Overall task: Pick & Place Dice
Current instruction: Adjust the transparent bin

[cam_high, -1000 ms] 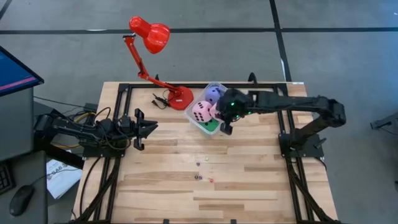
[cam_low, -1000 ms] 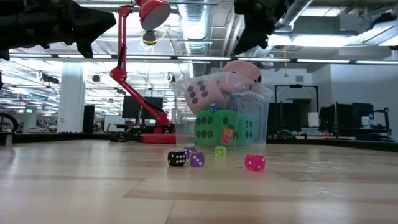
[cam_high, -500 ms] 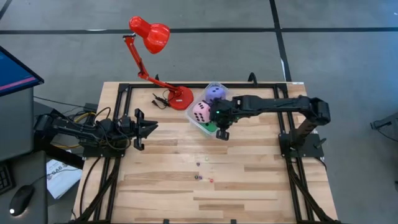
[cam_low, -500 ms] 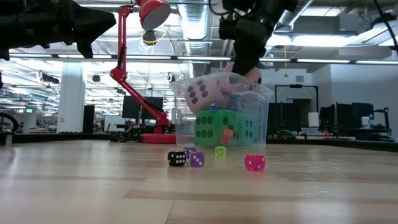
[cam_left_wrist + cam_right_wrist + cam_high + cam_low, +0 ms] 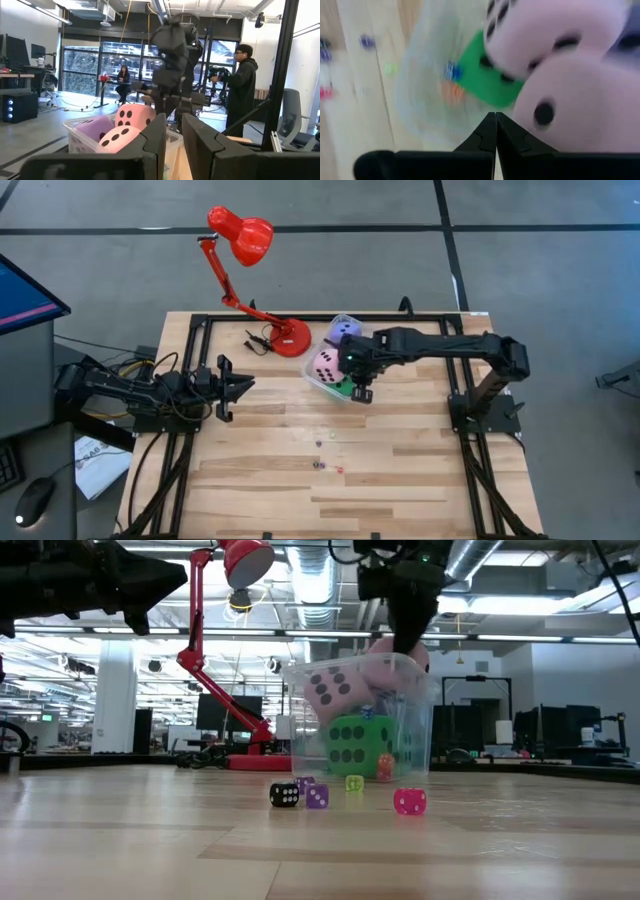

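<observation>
Right gripper (image 5: 361, 390): over the near edge of the clear plastic tub (image 5: 322, 383), fingers pressed together with nothing between them.
Left gripper (image 5: 228, 388): waiting over the table's left side, well apart from the tub, fingers narrowly parted.
Large soft dice: pink die (image 5: 322, 362), purple die (image 5: 343, 332) and green die (image 5: 351, 745) sit in the tub.
Tiny dice: black die (image 5: 284, 795), purple small die (image 5: 317, 797) and pink small die (image 5: 409, 801) lie on the wooden table (image 5: 250, 480) in front of the tub.
Red desk lamp (image 5: 243, 235): stands just beside the tub.

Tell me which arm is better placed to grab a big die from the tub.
Right. The right gripper hangs directly over the clear tub; the left gripper waits far across the table.
</observation>
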Tool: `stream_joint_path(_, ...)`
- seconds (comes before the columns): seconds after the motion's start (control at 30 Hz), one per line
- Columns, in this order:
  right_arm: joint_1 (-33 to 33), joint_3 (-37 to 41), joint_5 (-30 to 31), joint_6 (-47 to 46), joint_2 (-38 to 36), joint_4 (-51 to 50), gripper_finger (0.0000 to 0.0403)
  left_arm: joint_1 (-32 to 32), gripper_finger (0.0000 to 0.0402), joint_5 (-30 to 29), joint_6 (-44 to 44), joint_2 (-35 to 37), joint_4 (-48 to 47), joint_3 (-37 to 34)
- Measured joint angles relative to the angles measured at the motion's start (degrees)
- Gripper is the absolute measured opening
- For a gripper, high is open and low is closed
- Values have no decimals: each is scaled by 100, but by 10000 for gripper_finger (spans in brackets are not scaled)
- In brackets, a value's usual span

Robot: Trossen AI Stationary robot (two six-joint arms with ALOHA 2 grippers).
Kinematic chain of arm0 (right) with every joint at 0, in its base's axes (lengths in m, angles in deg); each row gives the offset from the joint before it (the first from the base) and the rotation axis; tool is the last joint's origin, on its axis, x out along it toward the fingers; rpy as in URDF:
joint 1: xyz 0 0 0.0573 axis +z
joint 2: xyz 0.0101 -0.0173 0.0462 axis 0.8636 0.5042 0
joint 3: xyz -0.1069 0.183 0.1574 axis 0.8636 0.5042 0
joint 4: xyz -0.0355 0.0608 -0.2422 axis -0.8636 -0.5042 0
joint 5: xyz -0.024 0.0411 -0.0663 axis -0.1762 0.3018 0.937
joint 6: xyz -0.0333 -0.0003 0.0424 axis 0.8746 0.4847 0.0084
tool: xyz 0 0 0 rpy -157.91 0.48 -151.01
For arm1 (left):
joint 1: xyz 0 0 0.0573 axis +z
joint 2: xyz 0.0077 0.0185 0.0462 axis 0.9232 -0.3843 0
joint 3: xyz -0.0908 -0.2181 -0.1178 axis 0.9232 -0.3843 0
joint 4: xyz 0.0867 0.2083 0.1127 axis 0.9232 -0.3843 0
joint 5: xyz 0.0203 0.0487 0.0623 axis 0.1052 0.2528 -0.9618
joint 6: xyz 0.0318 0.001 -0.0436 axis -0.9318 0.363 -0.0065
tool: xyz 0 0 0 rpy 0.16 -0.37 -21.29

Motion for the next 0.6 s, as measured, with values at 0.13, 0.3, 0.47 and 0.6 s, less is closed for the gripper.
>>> stream_joint_path(0.13,102,-13,-28,134,-82,468,0,0,53,-5,0,0,1,0)
stream_joint_path(0.3,164,-4,-34,192,103,446,0,0,53,-20,0,0,-33,0)
stream_joint_path(0.47,205,-2,-46,185,279,-4,0,0,53,-31,0,0,-81,0)
stream_joint_path(0.6,212,-2,-46,26,275,-501,0,0,53,-52,0,0,-92,0)
